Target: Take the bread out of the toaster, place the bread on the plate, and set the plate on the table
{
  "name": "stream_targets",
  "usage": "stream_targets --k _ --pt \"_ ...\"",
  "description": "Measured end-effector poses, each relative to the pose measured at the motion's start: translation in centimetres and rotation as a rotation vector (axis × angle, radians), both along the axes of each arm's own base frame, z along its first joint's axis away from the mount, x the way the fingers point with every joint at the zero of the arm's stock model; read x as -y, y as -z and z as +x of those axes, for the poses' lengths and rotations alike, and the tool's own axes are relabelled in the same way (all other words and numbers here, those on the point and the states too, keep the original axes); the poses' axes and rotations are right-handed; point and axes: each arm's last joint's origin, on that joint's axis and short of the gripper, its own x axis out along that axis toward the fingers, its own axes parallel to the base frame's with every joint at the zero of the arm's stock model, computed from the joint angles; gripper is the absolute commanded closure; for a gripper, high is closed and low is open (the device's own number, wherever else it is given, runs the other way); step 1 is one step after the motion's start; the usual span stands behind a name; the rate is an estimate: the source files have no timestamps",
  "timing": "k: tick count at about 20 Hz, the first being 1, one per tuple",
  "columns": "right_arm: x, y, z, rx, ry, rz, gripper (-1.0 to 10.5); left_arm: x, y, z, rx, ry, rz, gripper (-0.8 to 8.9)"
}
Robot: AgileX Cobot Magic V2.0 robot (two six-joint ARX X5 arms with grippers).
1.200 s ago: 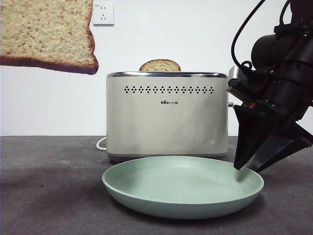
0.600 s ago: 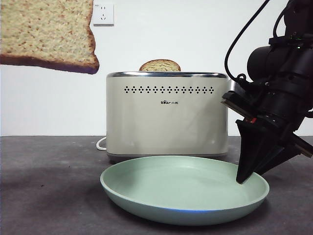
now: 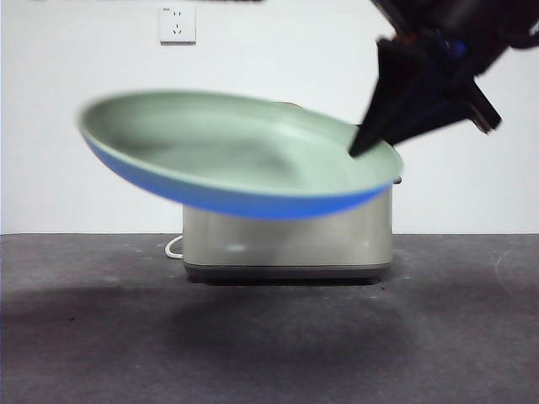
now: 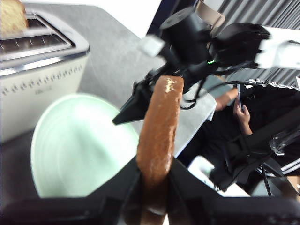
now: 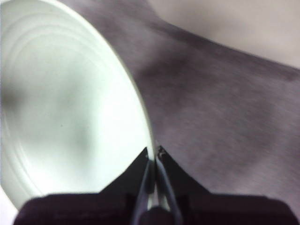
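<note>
The pale green plate (image 3: 227, 160) hangs tilted in the air in front of the toaster (image 3: 286, 244), hiding the toaster's upper half. My right gripper (image 3: 360, 145) comes in from the upper right, shut on the plate's right rim (image 5: 151, 154). In the left wrist view my left gripper (image 4: 154, 166) is shut on the bread (image 4: 159, 117), seen edge-on as brown crust, high above the plate (image 4: 75, 145). The bread is out of the front view. The toaster (image 4: 37, 75) holds another slice (image 4: 11, 16) in its slot.
The dark grey table (image 3: 269, 337) lies bare below the raised plate, with the plate's shadow on it. A white cord (image 3: 174, 247) curls at the toaster's left foot. A wall socket (image 3: 178, 23) sits on the white wall behind.
The right gripper closed on the plate's rim and lifted it off the table, up and to the left, tilted. The bread has left the front view's top-left corner.
</note>
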Motion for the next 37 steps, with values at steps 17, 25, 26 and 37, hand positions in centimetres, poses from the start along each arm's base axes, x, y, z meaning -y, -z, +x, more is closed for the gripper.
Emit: stream_targets --k 17,25,26,37 --pt "-2.1 -0.2 -1.4 0.013 -0.027 -0.007 9.6 5.3 7.6 9.4 -0.356 -0.055 0.256 3.13" --pt "-1.9 0.0 -1.7 -0.031 -0.009 -0.030 9.6 5.4 5.6 9.1 -0.365 -0.038 0.270 3.14" --pt "-1.9 0.0 -1.7 -0.033 -0.010 -0.031 9.6 5.4 4.8 9.1 -0.346 -0.038 0.274 3.14" --pt "-1.6 0.1 -1.6 -0.043 -0.010 -0.026 9.6 4.8 -2.9 8.3 -0.143 -0.017 0.269 5.07"
